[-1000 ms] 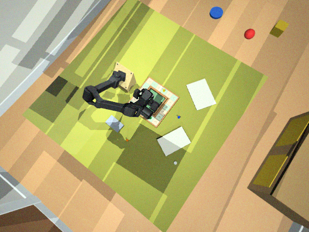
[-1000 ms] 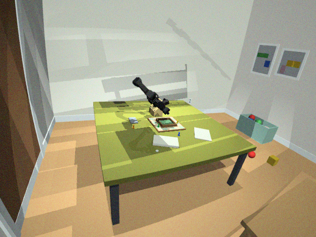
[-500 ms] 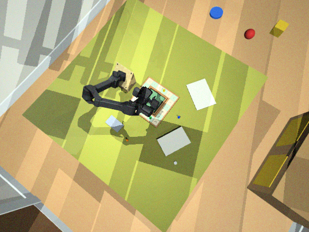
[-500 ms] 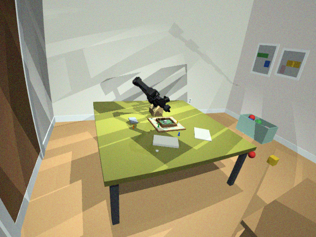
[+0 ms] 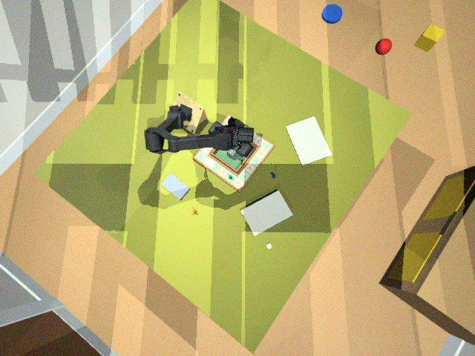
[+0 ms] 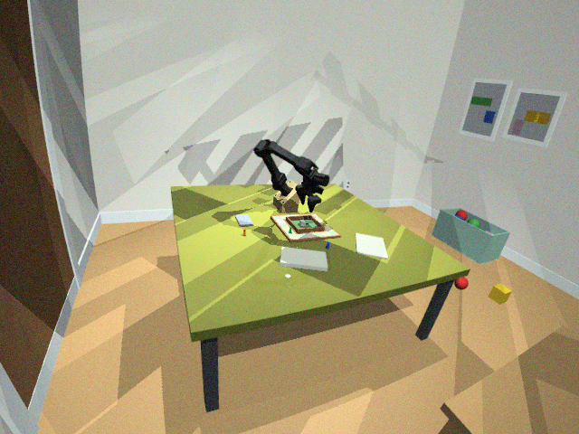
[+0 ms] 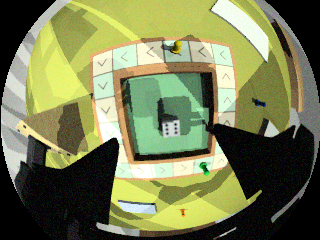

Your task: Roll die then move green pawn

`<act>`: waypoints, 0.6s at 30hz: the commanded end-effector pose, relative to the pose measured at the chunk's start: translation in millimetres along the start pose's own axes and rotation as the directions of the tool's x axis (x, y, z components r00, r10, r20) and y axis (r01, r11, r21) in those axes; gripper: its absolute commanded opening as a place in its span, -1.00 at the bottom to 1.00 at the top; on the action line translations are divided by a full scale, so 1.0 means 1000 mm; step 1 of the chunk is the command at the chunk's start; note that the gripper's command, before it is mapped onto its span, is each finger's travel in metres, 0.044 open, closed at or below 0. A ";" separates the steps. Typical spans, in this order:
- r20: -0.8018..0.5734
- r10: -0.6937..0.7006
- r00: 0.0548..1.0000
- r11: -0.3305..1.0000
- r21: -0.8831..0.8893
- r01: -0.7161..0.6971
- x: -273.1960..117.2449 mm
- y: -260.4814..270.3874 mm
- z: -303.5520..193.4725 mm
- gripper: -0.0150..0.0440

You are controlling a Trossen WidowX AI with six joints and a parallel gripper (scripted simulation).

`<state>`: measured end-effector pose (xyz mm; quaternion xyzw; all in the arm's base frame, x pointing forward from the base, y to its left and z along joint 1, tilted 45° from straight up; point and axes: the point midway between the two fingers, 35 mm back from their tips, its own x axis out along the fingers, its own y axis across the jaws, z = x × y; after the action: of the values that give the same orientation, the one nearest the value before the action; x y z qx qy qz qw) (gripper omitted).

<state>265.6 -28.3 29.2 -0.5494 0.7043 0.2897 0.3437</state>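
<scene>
My gripper [image 6: 307,205] [image 7: 167,135] is open and empty above the tray [image 7: 167,71]. The die [image 5: 231,152] [image 6: 302,222] [image 7: 171,127] is inside the tray, clear of both fingers. In the wrist view its upper face shows two columns of pips, three in each. The green pawn [image 5: 230,176] [image 6: 290,230] [image 7: 204,168] stands on the board's near track in the wrist view, one square before the corner; arrows there point right, then up the right side. The yellow pawn [image 7: 177,47] stands on the opposite side of the board [image 5: 207,164].
A blue pawn [image 5: 273,176] [image 7: 260,103] and an orange pawn [image 5: 195,211] [image 7: 183,212] are off the board. Two white slabs [image 5: 308,140] [image 5: 266,212], a pale blue block [image 5: 175,186] and a small white round piece [image 5: 269,245] lie on the table around the board.
</scene>
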 end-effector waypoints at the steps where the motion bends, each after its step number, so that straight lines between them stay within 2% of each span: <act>1: -0.141 -0.060 0.988 0.998 0.008 0.061 -0.001 -0.007 0.000 1.00; 4: -0.066 -0.023 0.998 1.000 -0.009 0.023 0.000 -0.001 0.003 1.00; 5: -0.066 -0.024 0.998 1.000 0.011 0.025 0.000 -0.002 0.002 0.91; 6: -0.066 -0.026 0.997 0.997 0.070 0.031 0.000 -0.004 0.000 0.82; 9: -0.070 -0.037 0.997 0.915 0.399 0.062 0.001 -0.019 -0.015 0.56; 13: -0.083 -0.050 0.995 0.619 0.779 0.096 0.002 -0.038 -0.039 0.20; 16: -0.097 -0.057 0.994 0.297 0.949 0.110 0.003 -0.051 -0.059 0.19; 18: -0.109 -0.060 0.992 0.056 0.992 0.112 0.004 -0.058 -0.074 0.19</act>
<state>288.8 -61.5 44.3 -0.4071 0.7535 -0.0275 0.5155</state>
